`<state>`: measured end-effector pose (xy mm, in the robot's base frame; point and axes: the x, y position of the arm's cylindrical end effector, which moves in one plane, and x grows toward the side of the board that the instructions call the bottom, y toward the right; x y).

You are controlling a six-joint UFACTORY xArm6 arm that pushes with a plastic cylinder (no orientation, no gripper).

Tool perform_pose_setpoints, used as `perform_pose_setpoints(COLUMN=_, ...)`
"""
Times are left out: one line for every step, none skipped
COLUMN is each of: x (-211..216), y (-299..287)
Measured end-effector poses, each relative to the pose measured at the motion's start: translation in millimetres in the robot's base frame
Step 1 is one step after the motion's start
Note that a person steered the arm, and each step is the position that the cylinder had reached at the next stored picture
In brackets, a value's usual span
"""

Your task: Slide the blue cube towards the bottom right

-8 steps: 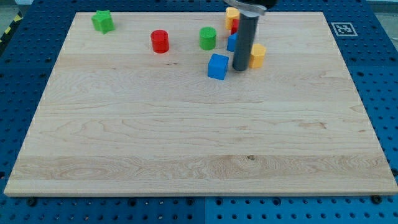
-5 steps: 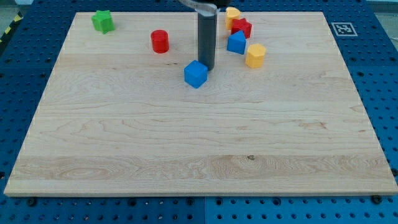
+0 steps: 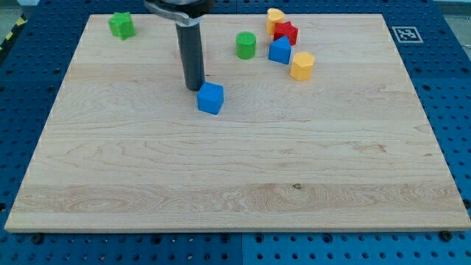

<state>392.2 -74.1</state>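
- Blue cube (image 3: 210, 98) lies just below and to the view's right of my tip (image 3: 194, 88), close beside it or touching; contact cannot be told for sure.
- Change over the last second: the cube has gone from near the yellow block (image 3: 302, 65) toward the view's left and slightly down, and my tip has travelled left with it, from the cube's right side to its upper left.
- No pincer on this rig, only the straight rod, so nothing to report as spread or pinching.
- Meaning for the task, as a judgement: the cube's net drift so far is leftward, away from the bottom right. But my tip is now behind it on the upper-left side, which is the correct side for a push down and to the right.
- Left behind, to my tip's right and above: green cylinder (image 3: 246, 45), blue wedge-like block (image 3: 279, 51), red star-like block (image 3: 285, 32), a second yellow block (image 3: 275, 16).
- Green star-like block (image 3: 121, 24) sits well off to my tip's upper left.
- The red cylinder seen earlier is now hidden behind the rod.
- Bench (image 3: 235, 191) is bare wood toward the bottom right; the path looks open.
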Motion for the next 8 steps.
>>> perform_pose_setpoints(x=30, y=66)
perform_pose_setpoints(x=39, y=152)
perform_pose_setpoints(x=8, y=138)
perform_pose_setpoints(x=4, y=76)
perform_pose_setpoints(x=22, y=26)
perform_pose_setpoints(x=57, y=66)
perform_pose_setpoints(x=79, y=162)
perform_pose_setpoints(x=85, y=207)
